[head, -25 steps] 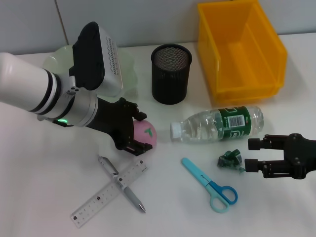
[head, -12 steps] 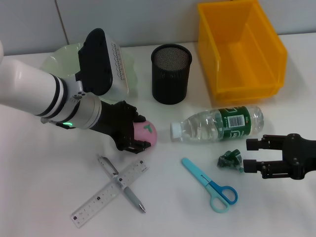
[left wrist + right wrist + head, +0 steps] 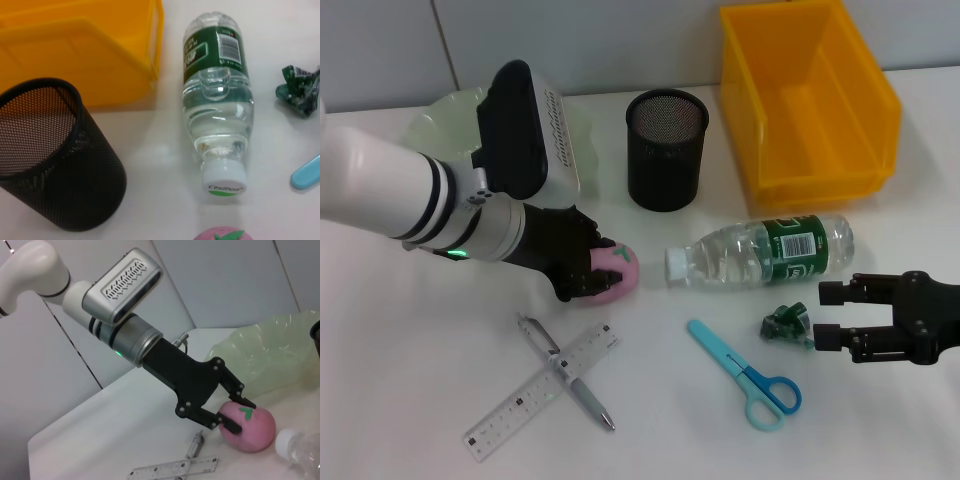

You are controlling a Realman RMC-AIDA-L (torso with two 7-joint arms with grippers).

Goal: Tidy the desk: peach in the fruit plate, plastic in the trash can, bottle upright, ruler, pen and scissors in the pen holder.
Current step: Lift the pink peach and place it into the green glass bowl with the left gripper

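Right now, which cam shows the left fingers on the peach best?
Right wrist view: both fingers of the left gripper straddle the peach, side-on. Head view has the gripper covering part of the peach. Left wrist view catches only the peach's top edge, no fingers.

A plain white table (image 3: pixel 400 400) spreads beneath both sets of jaws; a grey panelled wall (image 3: pixel 620 40) rises well beyond them.

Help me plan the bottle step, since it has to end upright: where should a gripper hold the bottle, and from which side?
Probably across the labelled middle of the bottle, coming from above. It lies on its side, cap toward the peach, base toward the right gripper, which hovers open nearby beside the plastic. The round body offers two opposite sides; the middle grip should ease tipping it up.
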